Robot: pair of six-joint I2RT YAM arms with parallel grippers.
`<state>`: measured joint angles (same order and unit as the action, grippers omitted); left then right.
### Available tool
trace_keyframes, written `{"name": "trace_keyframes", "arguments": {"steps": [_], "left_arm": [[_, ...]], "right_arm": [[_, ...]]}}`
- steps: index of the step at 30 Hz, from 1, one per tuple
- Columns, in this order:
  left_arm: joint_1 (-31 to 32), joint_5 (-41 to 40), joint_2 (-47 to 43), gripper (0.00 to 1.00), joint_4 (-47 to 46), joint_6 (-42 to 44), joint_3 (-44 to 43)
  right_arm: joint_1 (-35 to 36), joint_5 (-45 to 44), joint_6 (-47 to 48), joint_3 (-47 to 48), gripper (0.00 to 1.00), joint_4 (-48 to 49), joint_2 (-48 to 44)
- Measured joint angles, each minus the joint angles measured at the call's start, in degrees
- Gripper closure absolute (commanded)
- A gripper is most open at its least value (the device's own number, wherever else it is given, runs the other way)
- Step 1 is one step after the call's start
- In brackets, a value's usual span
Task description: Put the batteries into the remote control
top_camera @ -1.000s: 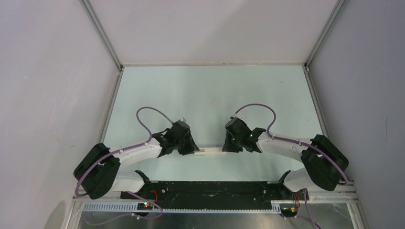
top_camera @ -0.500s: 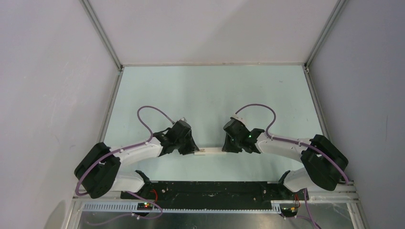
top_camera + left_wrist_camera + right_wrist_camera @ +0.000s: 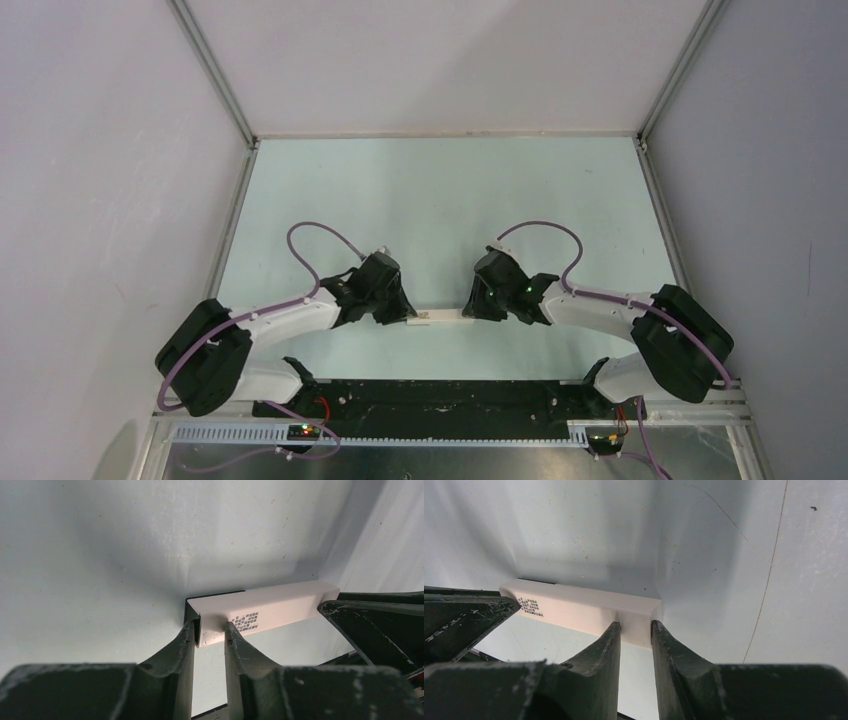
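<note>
Your left fingers [image 3: 182, 645] clamp one end of the white remote control [image 3: 270, 607] while your right fingers [image 3: 610, 645] bracket the other, though their grip cannot be told here.

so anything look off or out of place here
Nothing looks damaged or spilled. The remote control spans between the left gripper and right gripper, one at each end. Only oddity: no batteries show in any view.

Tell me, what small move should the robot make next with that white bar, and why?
Probably slide the two ends apart to open it. The remote looks closed, with no batteries in view. The left jaws pinch its dark end; the right jaws straddle its white end, though how firmly is unclear.
</note>
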<state>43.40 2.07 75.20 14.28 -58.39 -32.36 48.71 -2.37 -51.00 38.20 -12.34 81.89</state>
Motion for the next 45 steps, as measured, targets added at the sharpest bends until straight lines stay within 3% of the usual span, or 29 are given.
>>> {"name": "trace_keyframes", "arguments": {"steps": [11,28,39,43,45], "left_arm": [[0.00,0.04,-0.15,0.88,0.04,-0.02,0.00],[0.00,0.72,-1.38,0.95,3.80,-0.55,-0.04],[0.20,1.11,-1.14,1.00,5.40,-1.62,-0.74],[0.20,1.09,-0.94,0.97,5.79,-1.60,-1.07],[0.22,1.07,-0.96,0.92,5.81,-1.60,-1.07]], "right_arm": [[0.74,-1.18,-0.94,-0.31,0.74,0.42,-0.09],[8.04,-19.02,-5.18,0.48,0.80,7.21,4.00],[9.42,-22.95,-4.68,0.13,0.85,10.51,5.14],[9.46,-23.12,-4.42,0.07,0.79,10.56,5.01],[9.40,-23.06,-4.26,-0.15,0.67,10.47,4.61]]}}
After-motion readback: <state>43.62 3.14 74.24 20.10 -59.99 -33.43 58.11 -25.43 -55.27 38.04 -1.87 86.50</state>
